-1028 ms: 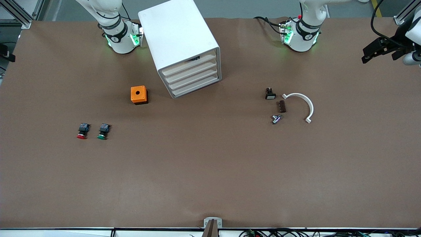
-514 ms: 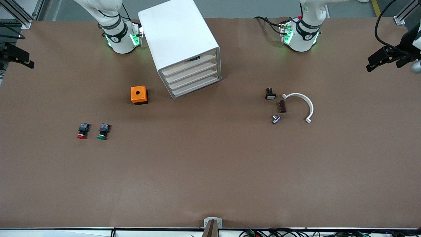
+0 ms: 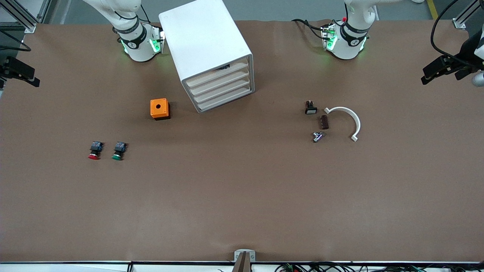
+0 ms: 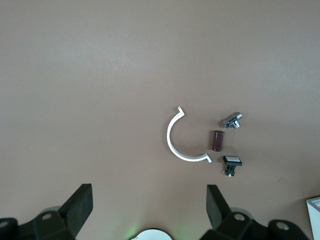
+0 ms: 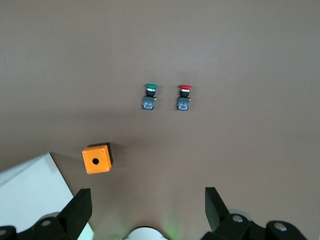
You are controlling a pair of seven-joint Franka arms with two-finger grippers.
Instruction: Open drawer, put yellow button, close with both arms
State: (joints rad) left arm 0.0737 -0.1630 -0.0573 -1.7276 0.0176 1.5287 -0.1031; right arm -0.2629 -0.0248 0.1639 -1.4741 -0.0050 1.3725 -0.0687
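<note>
The white cabinet (image 3: pixel 206 36) stands between the two arm bases. All four drawers sit flush, and the top drawer (image 3: pixel 211 76) is shut. The yellow button sits beside the cabinet. My left gripper (image 3: pixel 429 74) hangs open and empty over the left arm's end of the table, and in the left wrist view (image 4: pixel 149 200) its fingers are spread wide over bare table. My right gripper (image 3: pixel 32 79) hangs open and empty over the right arm's end, and in the right wrist view (image 5: pixel 147 200) it is also spread wide.
A red-capped button (image 3: pixel 94 150) and a green-capped button (image 3: pixel 118 150) lie side by side. The yellow button (image 3: pixel 159 108) sits beside the cabinet. Toward the left arm's end lie a white curved clip (image 3: pixel 349 117), a black switch (image 3: pixel 311 108), a brown part (image 3: pixel 324 122) and a metal part (image 3: pixel 317 136).
The left gripper has drifted slightly outward and the right gripper inward, both a little lower in the front view. Nothing on the table has moved.
</note>
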